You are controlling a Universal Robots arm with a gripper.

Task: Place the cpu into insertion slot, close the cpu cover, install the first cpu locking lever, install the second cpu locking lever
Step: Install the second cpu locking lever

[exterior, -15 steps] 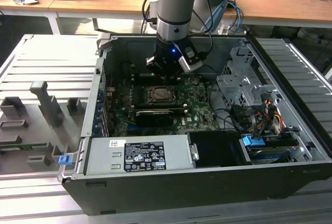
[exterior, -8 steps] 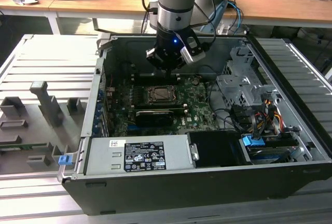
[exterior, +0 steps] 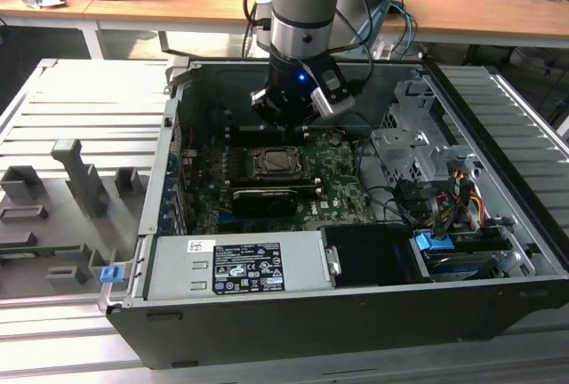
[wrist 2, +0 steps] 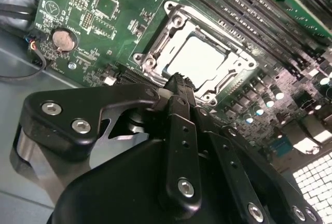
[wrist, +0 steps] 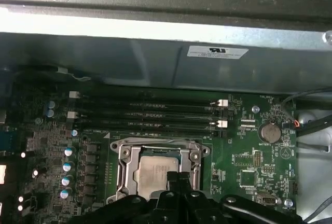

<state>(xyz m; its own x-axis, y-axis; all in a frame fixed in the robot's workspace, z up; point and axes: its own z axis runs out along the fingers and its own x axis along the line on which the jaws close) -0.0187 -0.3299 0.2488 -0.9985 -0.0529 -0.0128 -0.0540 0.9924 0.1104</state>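
Second wrist view: gripper [wrist 2: 179, 80] fingers pressed together, empty
Position: above cpu cover [wrist 2: 234, 58], at its 12 o'clock edge
Cpu [wrist 2: 199, 58]: seated in insertion slot [wrist 2: 155, 55]

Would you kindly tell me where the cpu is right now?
The cpu sits in the insertion slot on the green motherboard, framed by the cpu cover, just beyond the pincer tips in both wrist views.

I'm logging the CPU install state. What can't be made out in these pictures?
- Near edge of the cpu and insertion slot: covered by the gripper in both wrist views.
- Locking levers' state: too fine among the cpu cover metalwork.
- Socket in the exterior view: too small.
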